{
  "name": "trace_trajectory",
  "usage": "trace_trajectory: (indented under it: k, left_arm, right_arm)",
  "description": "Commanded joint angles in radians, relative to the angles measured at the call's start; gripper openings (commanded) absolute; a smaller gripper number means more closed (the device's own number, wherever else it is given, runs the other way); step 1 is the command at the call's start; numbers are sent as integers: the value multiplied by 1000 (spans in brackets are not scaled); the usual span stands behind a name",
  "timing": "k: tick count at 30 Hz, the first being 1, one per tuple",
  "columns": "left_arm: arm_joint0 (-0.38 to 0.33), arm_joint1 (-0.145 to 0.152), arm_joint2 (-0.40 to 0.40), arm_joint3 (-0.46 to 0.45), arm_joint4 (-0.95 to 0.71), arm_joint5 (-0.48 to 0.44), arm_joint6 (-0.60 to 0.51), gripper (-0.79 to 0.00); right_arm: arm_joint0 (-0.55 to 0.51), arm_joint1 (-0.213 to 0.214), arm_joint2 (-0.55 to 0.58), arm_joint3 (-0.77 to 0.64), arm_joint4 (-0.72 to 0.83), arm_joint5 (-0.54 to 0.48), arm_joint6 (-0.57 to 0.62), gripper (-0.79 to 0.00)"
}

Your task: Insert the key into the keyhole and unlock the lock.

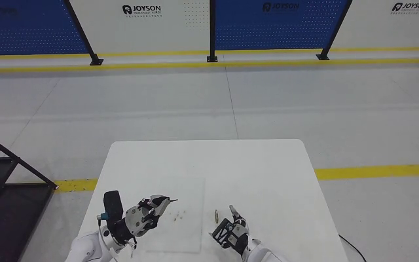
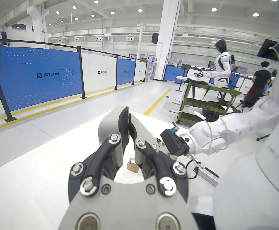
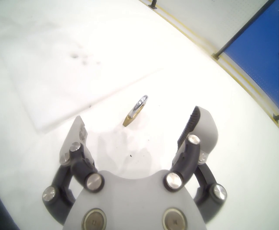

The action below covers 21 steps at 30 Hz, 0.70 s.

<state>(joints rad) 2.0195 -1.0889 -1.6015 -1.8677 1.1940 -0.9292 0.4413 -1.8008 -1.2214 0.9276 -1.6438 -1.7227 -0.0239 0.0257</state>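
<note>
I've got the left gripper [image 2: 128, 114] with jaws pinched tight, contents unclear | right gripper [image 3: 137, 118] jaws spread wide, gripping nothing | lock [image 3: 131, 114] stands on edge on the bench [image 1: 262, 170], just ahead of them, untouched

You see bright ceiling lights [image 2: 74, 7]; glare washes out the white table [image 3: 165, 104]; wrist-view edges bend.
</note>
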Motion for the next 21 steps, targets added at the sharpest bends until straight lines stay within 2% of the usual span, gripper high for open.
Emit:
trace_trajectory:
  k: [1,6,15,20,21]
  left_arm:
    - [0,0,0,0,0,0,0,-785]
    - [0,0,0,0,0,0,0,-785]
    - [0,0,0,0,0,0,0,-785]
    - [0,0,0,0,0,0,0,-785]
    - [0,0,0,0,0,0,0,-785]
  right_arm:
    - [10,-5,-15,18,13,15,-2,-299]
    - [51,-21,-50,68,49,45,4,-397]
    - [109,-46,-95,141,102,86,15,-483]
    - [126,-55,-110,166,114,99,30,-566]
    - [129,-56,-112,169,117,100,33,-603]
